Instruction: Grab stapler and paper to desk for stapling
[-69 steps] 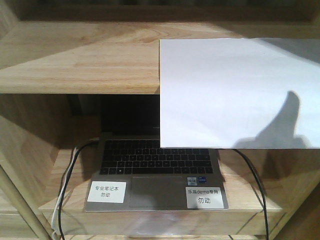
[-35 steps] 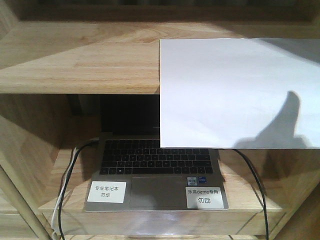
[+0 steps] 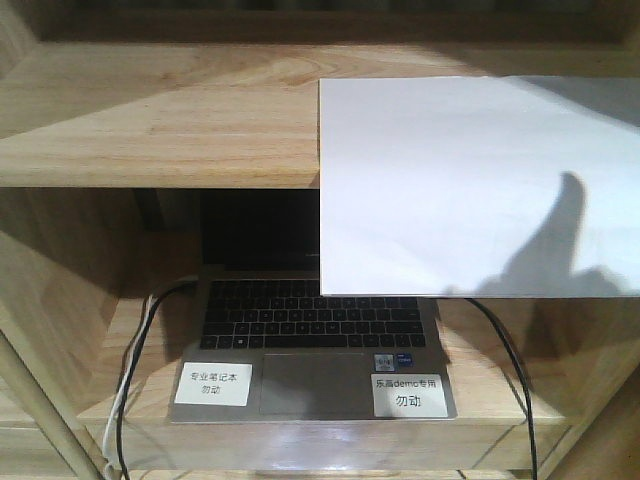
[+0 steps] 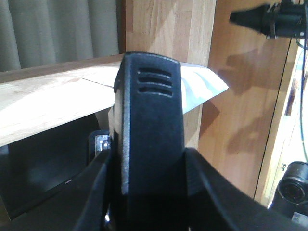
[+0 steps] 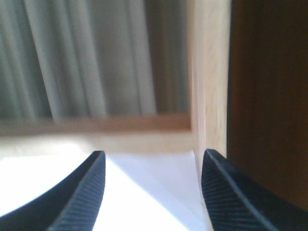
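The paper (image 3: pixel 450 180) lies flat on the right part of the upper shelf board (image 3: pixel 160 120), and its near part juts out past the board's front edge, unsupported, above the open laptop (image 3: pixel 310 340) on the level below. A finger-shaped shadow (image 3: pixel 560 240) falls across the sheet's near right area. The right gripper (image 5: pixel 153 159) has its two ribbed fingers spread wide with nothing between them. In its own view the white sheet lies just below and ahead, next to the shelf's right upright (image 5: pixel 209 72). The left gripper (image 4: pixel 149 178) appears clamped around a black moulded body with three slots, which I take to be the stapler (image 4: pixel 149 110), though no label or metal strip shows. The sheet should be very light, thin and limp, likely to slide easily on the wood and to crease or tear if pinched hard or dragged by a corner. The overhanging near edge looks like the best place to grip, since one finger can pass under and the other over. A hold towards the middle of that edge should limit sagging.
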